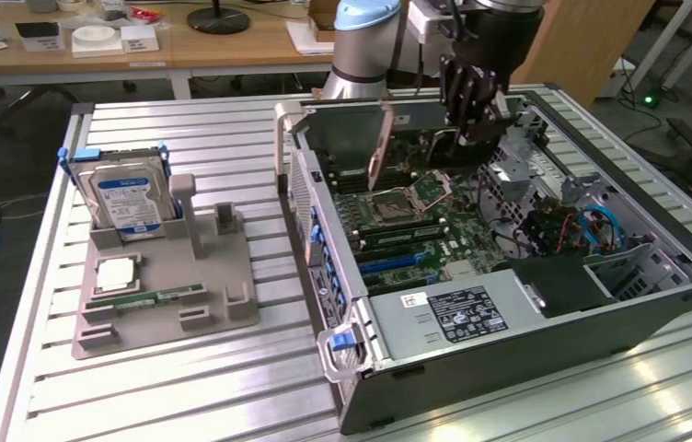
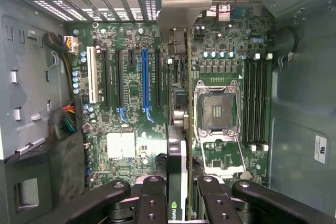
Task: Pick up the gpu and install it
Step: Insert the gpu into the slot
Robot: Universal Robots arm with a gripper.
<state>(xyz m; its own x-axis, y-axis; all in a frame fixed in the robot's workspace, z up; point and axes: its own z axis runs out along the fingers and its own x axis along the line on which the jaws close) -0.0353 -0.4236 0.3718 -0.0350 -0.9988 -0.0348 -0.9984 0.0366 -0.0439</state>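
Note:
The gpu (image 1: 403, 138) hangs on edge inside the open computer case (image 1: 506, 304), over the far part of the motherboard (image 1: 432, 230). My gripper (image 1: 474, 124) comes down from above and is shut on the card's upper edge. In the wrist view the gpu (image 2: 177, 156) runs edge-on away from my gripper (image 2: 178, 195), and its silver end bracket (image 2: 178, 3) points at the case's rear slots. It lies between a black slot (image 2: 157, 77) and the CPU socket (image 2: 217, 111). The blue slot (image 2: 145, 77) is just beyond the black one. Whether the card touches the board, I cannot tell.
A grey holder (image 1: 162, 313) stands on the slatted table at the exterior view's left. It carries a silver hard drive (image 1: 125, 198), a CPU chip (image 1: 117, 273) and a memory stick (image 1: 150, 297). The case walls, cables (image 1: 592, 226) and a black shroud (image 1: 561, 281) crowd the case interior.

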